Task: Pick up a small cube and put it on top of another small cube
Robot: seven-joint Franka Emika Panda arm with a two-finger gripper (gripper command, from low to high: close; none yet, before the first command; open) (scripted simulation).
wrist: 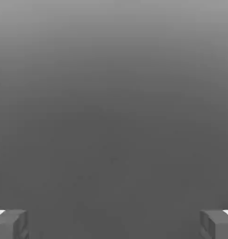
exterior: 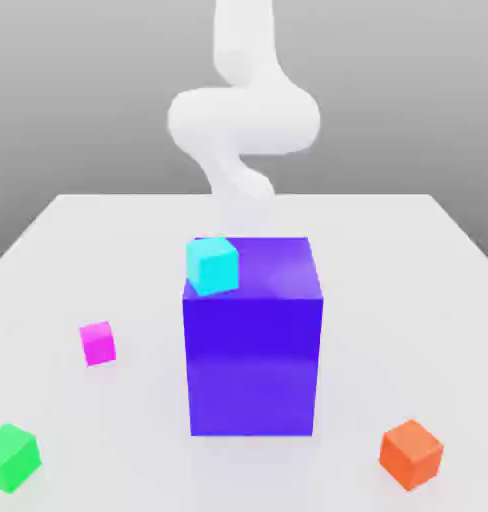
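The small magenta-pink cube (exterior: 98, 343) lies on the white table at the exterior view's left, apart from everything else. A cyan cube (exterior: 211, 265) rests on the top left corner of the big blue-violet block (exterior: 253, 365). The white arm (exterior: 243, 120) curls above and behind that block. In the hand view my gripper (wrist: 114, 225) is open: its two grey fingertips (wrist: 10, 225) stand far apart with nothing between them, against plain grey background.
A green cube (exterior: 10, 457) sits at the table's front left corner and an orange cube (exterior: 411, 453) at the front right. The big block stands in the middle of the white table (exterior: 408, 300).
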